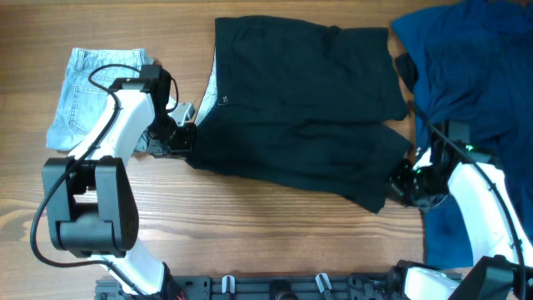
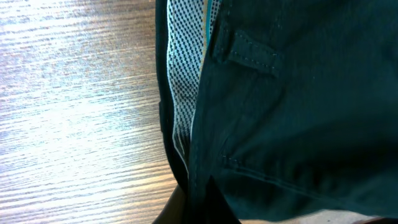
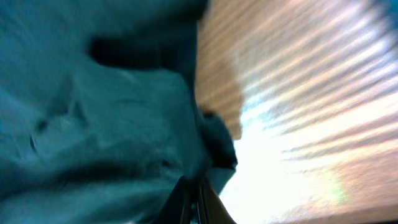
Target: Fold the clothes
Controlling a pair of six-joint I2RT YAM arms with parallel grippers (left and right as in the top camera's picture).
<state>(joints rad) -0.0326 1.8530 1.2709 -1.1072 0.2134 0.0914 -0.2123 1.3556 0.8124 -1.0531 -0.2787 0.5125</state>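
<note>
wooden table point(image 1: 275, 242) carries the black shorts point(image 1: 300, 108) spread flat mid-table; left gripper point(image 1: 185, 137) pinches the waistband edge, right gripper point(image 1: 406, 182) pinches a leg hem (both near-side corners). first fold seems in hand; next, lift both together and carry to the far edge

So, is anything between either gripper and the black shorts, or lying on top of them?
Nothing visible. The left gripper and right gripper pinch the black shorts at opposite lower corners, and their top surface is bare. The denim shorts and blue garment lie off to the sides.
</note>
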